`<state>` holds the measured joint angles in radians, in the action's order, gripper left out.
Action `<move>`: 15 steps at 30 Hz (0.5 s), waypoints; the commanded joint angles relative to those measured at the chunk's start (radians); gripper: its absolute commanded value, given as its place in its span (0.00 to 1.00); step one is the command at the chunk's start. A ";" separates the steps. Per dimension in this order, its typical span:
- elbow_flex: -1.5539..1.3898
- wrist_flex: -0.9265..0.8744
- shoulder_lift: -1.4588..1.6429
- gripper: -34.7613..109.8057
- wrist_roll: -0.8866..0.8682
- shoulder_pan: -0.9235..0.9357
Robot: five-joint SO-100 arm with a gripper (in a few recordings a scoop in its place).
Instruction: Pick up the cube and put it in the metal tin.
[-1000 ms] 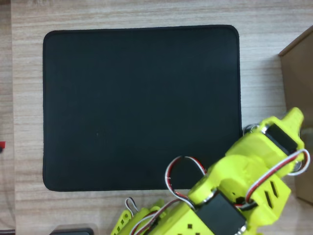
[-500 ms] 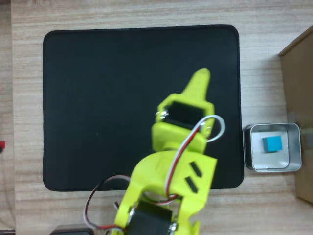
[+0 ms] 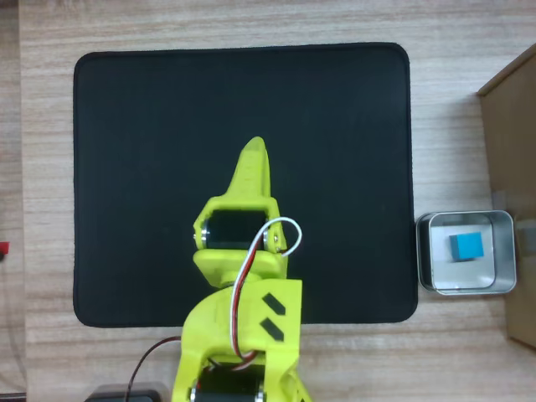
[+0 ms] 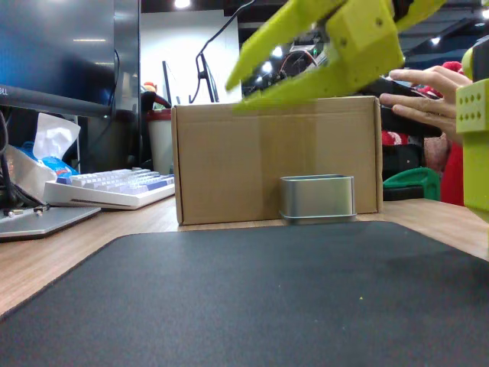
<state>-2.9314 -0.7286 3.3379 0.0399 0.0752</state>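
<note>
Now the cube [image 3: 466, 246] sits inside the metal tin [image 3: 425, 251] off the mat's [image 3: 151, 151] right edge, gripper [image 4: 244, 86] shut, empty.

No readable text in either view.

The box [image 4: 275, 157], tin [image 4: 317, 197], cube [image 3: 466, 246], mat [image 3: 167, 151], keyboard [image 4: 114, 187] and arm [image 3: 243, 276] bear no label, brand, number or sign that can be read; the keyboard's key legends are too small and blurred to make out.
</note>
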 commanded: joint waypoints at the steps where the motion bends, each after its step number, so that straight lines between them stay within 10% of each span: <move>1: -0.021 -0.009 0.025 0.24 0.009 0.003; 15: -0.169 -0.098 0.026 0.24 0.025 -0.006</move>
<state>-3.0894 -0.8145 3.3425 0.0552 0.0568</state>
